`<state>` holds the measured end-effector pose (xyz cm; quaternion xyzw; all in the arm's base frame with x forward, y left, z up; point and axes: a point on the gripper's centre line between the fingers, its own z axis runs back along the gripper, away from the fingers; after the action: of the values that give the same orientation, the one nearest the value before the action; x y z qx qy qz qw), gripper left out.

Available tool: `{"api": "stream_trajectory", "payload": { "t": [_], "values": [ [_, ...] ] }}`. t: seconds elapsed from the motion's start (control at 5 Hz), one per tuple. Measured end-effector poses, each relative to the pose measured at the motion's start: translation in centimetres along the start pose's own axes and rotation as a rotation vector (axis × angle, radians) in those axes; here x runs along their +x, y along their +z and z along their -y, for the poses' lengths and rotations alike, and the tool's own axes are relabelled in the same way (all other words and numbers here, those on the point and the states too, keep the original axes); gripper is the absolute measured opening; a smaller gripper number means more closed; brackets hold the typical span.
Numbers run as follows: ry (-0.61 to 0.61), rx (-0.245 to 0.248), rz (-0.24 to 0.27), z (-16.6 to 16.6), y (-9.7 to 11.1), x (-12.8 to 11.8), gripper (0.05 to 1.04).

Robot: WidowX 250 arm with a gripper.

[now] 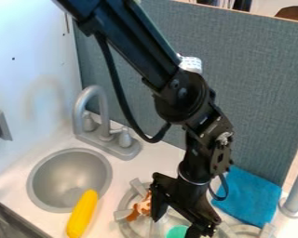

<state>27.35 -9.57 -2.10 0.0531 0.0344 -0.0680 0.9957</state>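
Observation:
The gripper [178, 224] hangs low over the front burner area of the stove, its two black fingers spread apart. A round green thing [176, 232] lies at the bottom edge of the view, between and below the fingers. Just left of the left finger, an orange-brown and white toy [141, 207] lies on the round grey burner [125, 225]; whether the finger touches it I cannot tell. A yellow elongated toy [82, 214] rests at the sink's front right rim, its upper end over the basin.
The grey sink [41, 166] is at the left, with a faucet [102, 110] behind it. A blue cloth [247, 195] lies right of the arm, near a grey post [295, 195]. A grey-blue partition [251, 83] stands behind the counter, and a white wall at the left.

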Motion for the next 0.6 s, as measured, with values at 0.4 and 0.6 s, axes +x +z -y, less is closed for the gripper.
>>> {"api": "stream_trajectory", "payload": {
  "t": [0.4,0.6],
  "values": [
    [0.000,-0.002,-0.029,-1.7,-0.5,-0.4,1.001],
    [0.053,-0.015,-0.007,-3.7,0.5,-0.2,1.001]
  ]
}}
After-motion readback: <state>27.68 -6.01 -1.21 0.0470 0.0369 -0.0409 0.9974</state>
